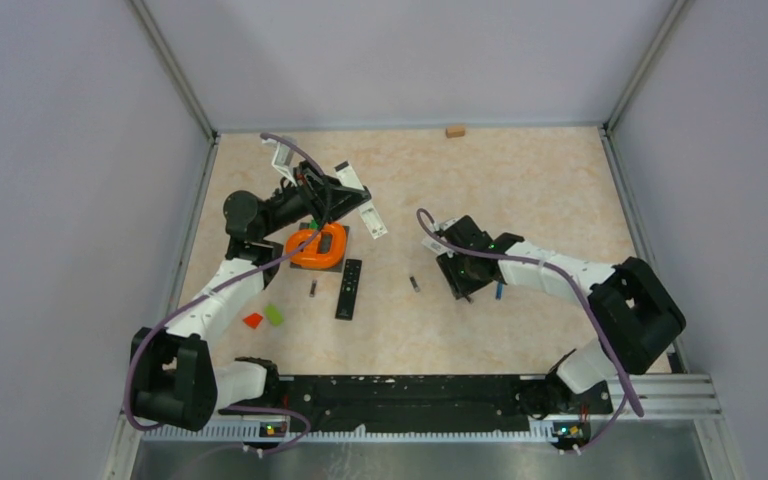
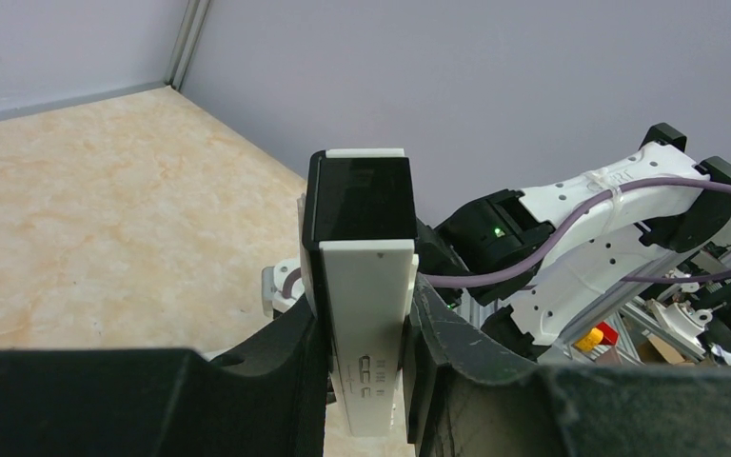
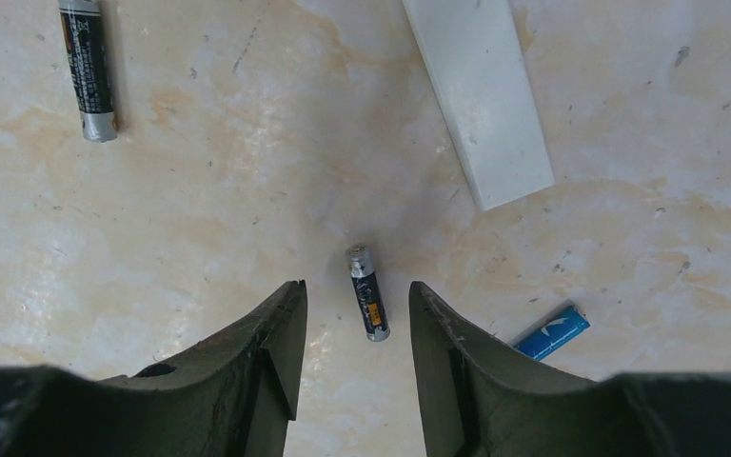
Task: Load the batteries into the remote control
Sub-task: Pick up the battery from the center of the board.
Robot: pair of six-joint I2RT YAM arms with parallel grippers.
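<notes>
My left gripper [image 2: 362, 307] is shut on a white remote control [image 2: 369, 324] with a black upper section, and holds it raised off the table. From above, the same remote [image 1: 360, 198] sits in the left gripper [image 1: 343, 203] over the left half of the table. My right gripper [image 3: 357, 293] is open and low over the table. A dark battery [image 3: 368, 293] lies on the table between its fingertips, touching neither finger. A blue battery [image 3: 552, 333] lies just right of the right finger. Another dark battery [image 3: 88, 71] lies far to the upper left. The top view shows a further battery [image 1: 313, 289].
A white flat strip [image 3: 481, 95] lies ahead of the right gripper. On the table in the top view are a black remote [image 1: 349, 288], an orange ring [image 1: 318, 246] on a dark mat, and red [image 1: 252, 320] and green [image 1: 275, 314] blocks. A wooden block [image 1: 454, 131] sits by the back wall.
</notes>
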